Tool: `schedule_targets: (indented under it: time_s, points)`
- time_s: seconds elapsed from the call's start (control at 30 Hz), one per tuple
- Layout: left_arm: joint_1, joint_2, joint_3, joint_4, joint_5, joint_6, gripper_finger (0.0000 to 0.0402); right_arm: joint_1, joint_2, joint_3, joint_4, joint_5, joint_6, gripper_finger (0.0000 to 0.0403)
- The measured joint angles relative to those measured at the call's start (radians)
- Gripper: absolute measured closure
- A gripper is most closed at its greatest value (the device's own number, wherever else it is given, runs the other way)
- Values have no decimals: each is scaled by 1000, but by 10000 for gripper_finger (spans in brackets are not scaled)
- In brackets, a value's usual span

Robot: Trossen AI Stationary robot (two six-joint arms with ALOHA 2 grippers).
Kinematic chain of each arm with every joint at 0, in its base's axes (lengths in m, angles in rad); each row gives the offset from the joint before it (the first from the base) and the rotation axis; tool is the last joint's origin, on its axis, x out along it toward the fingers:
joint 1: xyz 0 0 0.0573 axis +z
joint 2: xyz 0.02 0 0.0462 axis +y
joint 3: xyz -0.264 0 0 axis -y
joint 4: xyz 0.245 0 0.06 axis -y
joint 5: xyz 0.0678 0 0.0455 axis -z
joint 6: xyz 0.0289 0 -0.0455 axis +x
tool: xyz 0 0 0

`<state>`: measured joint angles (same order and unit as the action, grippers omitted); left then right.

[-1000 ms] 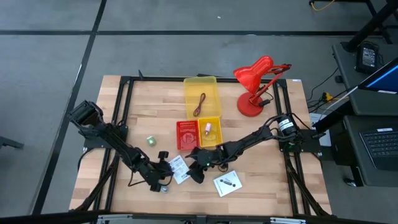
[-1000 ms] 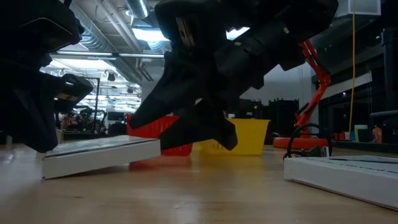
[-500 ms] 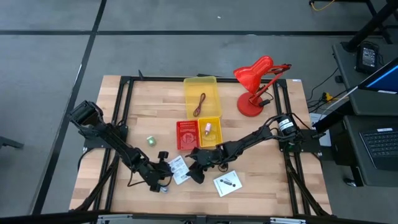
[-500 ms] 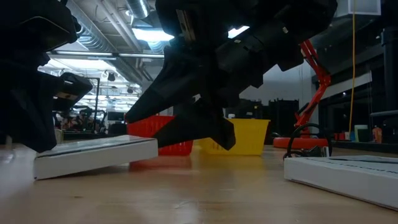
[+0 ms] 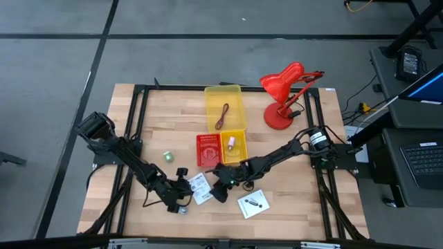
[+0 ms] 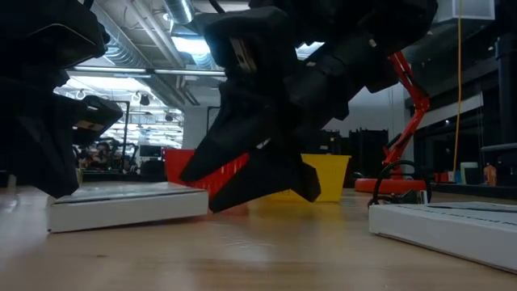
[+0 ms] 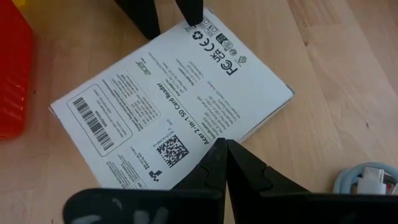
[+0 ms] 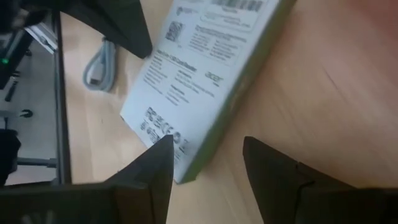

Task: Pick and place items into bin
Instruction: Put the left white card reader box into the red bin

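Both arms converge on the white SD card reader packet (image 5: 199, 188) lying flat, low and centre in the high view: the left gripper (image 7: 225, 149), fingers closed and empty, pins its edge, while the right gripper (image 8: 208, 163), spread open, must straddle, pinch and lift it toward the yellow bin (image 5: 224, 111).

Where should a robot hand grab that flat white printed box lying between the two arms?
Probably across the narrow width of the white box, coming from above: it lies flat on the table, so only its thin long edges offer the fingers anything to pinch.
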<state>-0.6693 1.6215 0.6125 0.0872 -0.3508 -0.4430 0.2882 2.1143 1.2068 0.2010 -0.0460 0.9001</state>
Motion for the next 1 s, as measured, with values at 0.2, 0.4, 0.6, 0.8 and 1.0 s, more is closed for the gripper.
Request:
schedule_targets:
  time_s: [0.2, 0.4, 0.6, 0.8, 1.0]
  points:
    - [0, 0, 0, -1, 2, 0, 400, 0, 13, -1, 21, 0, 17, 229]
    - [0, 13, 0, -5, 2, -8, 400, 0, 24, 1, 34, 3, 33, 229]
    - [5, 31, 2, 9, 5, -10, 400, 0, 29, 0, 68, -13, 20, 229]
    - [6, 32, 1, 15, 20, -15, 400, 0, 40, 2, 75, -19, 29, 229]
    - [2, 36, -2, 7, 49, -20, 400, 0, 42, 2, 89, -22, 21, 229]
